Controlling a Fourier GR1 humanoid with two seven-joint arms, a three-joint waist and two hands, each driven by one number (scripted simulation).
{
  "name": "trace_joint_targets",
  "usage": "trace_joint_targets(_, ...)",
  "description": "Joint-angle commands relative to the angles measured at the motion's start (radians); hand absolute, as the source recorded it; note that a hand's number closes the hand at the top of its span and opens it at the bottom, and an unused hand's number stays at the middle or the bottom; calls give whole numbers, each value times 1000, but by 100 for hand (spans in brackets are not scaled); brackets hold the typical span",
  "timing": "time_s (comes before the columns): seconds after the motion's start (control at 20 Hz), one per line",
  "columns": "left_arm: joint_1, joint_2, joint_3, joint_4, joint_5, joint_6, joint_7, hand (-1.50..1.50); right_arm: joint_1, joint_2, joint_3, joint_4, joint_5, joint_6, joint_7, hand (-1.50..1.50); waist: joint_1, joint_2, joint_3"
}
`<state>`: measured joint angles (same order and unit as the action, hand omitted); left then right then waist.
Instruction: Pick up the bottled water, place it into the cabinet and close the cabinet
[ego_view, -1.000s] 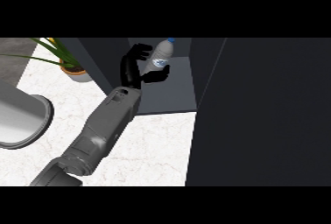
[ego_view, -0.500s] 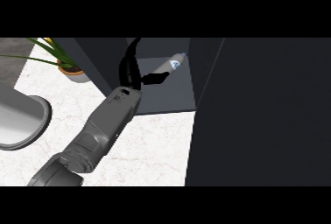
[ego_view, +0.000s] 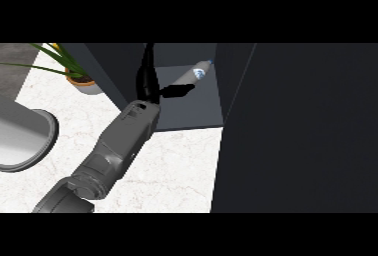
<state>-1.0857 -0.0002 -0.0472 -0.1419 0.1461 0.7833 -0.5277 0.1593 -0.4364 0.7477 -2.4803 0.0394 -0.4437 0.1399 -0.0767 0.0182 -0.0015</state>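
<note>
— Count for my log?
— I tally: one bottled water (ego_view: 194, 75), one cabinet (ego_view: 199, 107), one potted plant (ego_view: 77, 80).
— Hands?
— One hand (ego_view: 151, 82) on my screen, one grey forearm (ego_view: 122, 142). One round cylinder (ego_view: 29, 142).

A potted plant (ego_view: 77, 80) with long green leaves stands on the white marble counter (ego_view: 177, 170) at ten o'clock; a round grey cylinder shows at nine o'clock.

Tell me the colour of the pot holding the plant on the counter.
Orange rim over a pale grey body: the small round plant pot, seen in the head view.
</note>
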Motion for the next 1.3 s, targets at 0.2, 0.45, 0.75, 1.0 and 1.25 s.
trace_joint_targets(0.2,77,0,80,-141,121,-260,-188,150,27,-18,2,-66,-15,9,1,-150,17,-5,0)
trace_joint_targets(0.45,82,0,87,-161,147,-389,-242,150,46,-21,12,-77,23,-7,5,-150,42,-12,1)
trace_joint_targets(0.75,122,0,-29,-271,276,-518,-159,150,66,-30,9,-53,26,-10,-16,-150,51,-26,2)
trace_joint_targets(1.0,259,0,-137,-421,349,-643,-111,150,45,-43,-23,-97,44,-34,41,-150,75,-33,1)
trace_joint_targets(1.25,419,0,-196,-700,359,-595,-35,150,86,-60,-11,-75,64,-50,-6,-150,98,-37,2)
